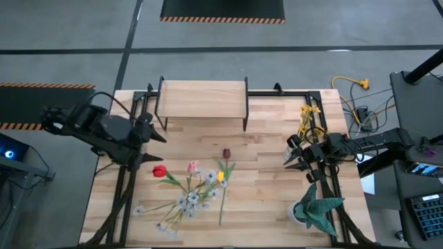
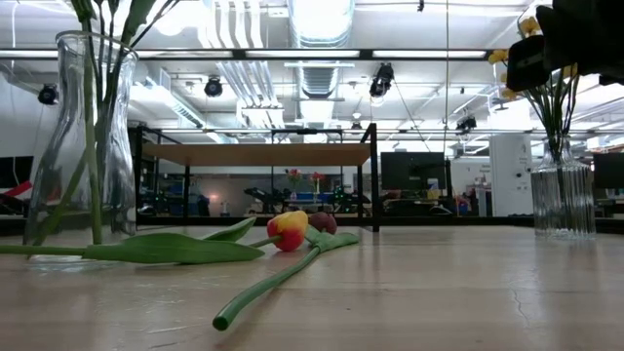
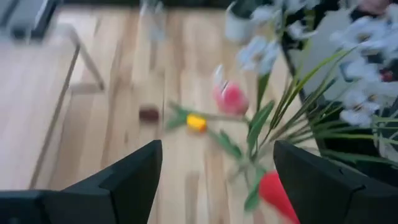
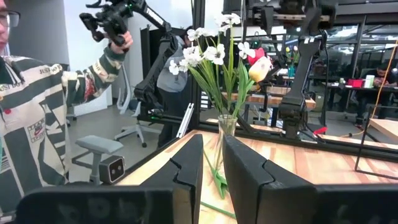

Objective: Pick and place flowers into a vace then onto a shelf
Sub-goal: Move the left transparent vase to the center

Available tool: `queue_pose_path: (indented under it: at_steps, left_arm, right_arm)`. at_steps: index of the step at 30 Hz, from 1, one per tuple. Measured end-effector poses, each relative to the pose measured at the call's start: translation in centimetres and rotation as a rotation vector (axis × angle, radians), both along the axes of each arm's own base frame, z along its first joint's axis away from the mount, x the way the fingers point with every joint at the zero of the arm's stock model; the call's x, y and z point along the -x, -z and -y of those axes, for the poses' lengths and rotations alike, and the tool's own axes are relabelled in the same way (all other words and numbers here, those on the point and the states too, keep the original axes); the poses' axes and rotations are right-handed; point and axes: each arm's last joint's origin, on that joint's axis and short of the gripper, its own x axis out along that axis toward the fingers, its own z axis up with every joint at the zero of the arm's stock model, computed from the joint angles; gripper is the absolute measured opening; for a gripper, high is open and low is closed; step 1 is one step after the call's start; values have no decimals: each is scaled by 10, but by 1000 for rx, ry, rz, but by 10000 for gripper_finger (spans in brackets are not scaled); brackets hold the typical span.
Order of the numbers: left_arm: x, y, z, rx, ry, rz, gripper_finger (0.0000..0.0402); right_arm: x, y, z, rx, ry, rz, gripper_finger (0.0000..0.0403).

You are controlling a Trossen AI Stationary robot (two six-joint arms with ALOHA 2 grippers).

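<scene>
1. The left pincer [image 1: 151,131] is held spread wide above the desk [image 1: 270,173], at its left side; nothing is pinched between its fingers [image 3: 134,180].
2. The flowers [image 1: 190,187] are seen lying loose on the desk, just right of that pincer; some appear to stand in a glass vase [image 4: 225,146].
3. The right pincer [image 1: 294,155] is held nearly pressed together, empty, at the right side.
4. The shelf [image 1: 203,98] is set at the far edge.

shelf [image 1: 203,97] – table's [image 1: 270,176] far edge | flowers [image 1: 190,188] – before it, on table
</scene>
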Motion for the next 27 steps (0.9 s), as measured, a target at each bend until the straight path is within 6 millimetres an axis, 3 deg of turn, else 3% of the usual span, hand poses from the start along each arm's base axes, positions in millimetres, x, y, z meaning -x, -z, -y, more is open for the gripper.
queue_pose_path:
  at_steps: [7,18,21,27]
  left_arm:
    - [8,30,-2,122,-170,-217,290]
    - [11,123,-2,165,-289,-500,290]
    - [12,146,-1,195,-292,-507,290]
    - [5,179,3,303,-191,-349,290]
  right_arm:
    - [0,0,0,0,0,0,52]
    - [0,0,0,0,0,0,52]
    - [0,0,0,0,0,0,52]
    - [0,0,0,0,0,0,52]
